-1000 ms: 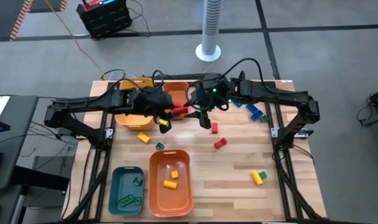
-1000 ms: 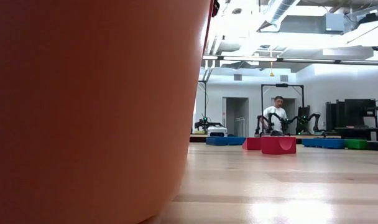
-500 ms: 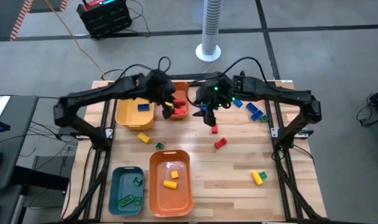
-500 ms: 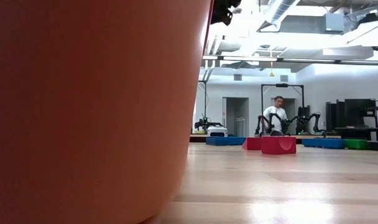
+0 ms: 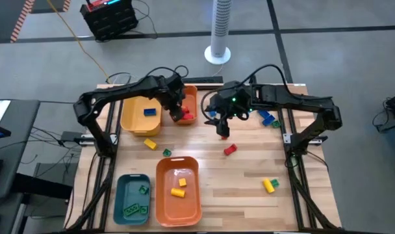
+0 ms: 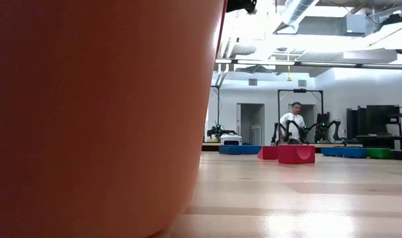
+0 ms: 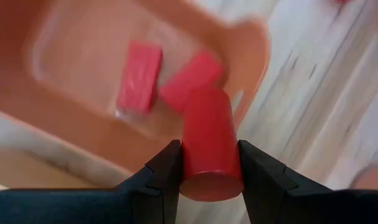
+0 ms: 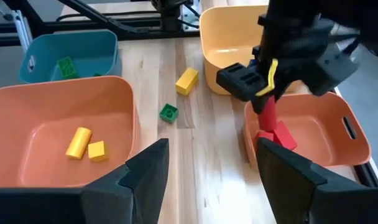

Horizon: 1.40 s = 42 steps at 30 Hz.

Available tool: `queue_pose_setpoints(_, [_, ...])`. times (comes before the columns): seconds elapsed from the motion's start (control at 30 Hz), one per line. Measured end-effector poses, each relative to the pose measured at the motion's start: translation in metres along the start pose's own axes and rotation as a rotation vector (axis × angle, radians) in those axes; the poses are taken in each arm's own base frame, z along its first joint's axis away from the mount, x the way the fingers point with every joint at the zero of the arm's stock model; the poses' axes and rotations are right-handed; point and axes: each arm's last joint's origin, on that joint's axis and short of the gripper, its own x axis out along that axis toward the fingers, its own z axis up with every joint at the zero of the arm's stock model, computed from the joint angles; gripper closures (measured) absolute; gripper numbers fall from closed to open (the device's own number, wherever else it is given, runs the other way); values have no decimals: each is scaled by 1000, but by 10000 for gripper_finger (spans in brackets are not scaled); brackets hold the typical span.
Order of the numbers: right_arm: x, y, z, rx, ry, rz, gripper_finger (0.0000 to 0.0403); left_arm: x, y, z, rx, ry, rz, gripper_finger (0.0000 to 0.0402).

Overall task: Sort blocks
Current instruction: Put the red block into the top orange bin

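I see a red block (image 7: 210,143) clamped between my left fingers (image 7: 166,174), hanging over the small orange bin (image 5: 190,97) where two red blocks (image 7: 139,76) lie. My right fingers (image 8: 148,168) stand open and empty above the surface (image 5: 249,169).

You see a red block (image 7: 209,143) between the left gripper's (image 7: 207,163) dark fingers, above an orange bin (image 7: 64,56) holding two red blocks (image 7: 139,76). Ahead of the right gripper (image 8: 207,180) sit a yellow bin (image 8: 229,31), a teal bin (image 8: 83,43) and a green block (image 8: 169,112).
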Motion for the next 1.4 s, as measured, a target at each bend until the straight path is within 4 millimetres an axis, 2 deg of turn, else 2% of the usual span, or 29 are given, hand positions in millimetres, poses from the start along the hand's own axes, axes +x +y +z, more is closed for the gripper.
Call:
queue_pose_setpoints(0.1, [3, 3, 0, 0, 4, -2, 153, 7, 1, -1, 15, 65, 20, 279])
queue_pose_setpoints(0.3, [3, 5, 0, 9, 2, 3, 153, 8, 4, 0, 27, 63, 57, 279])
queue_pose_setpoints(0.77, [3, 16, 5, 0, -46, 30, 153, 7, 15, 17, -101, -131, 235, 273])
queue_pose_setpoints(0.93, [3, 17, 5, 0, -45, 28, 153, 9, 16, 18, -121, -130, 237, 244])
queue_pose_setpoints(1.27, [3, 17, 5, 0, -45, 27, 153, 9, 13, 18, -114, -125, 199, 234])
queue_pose_setpoints(1.4, [3, 14, 4, 5, -40, 20, 153, -2, 11, 22, -104, -143, 192, 222])
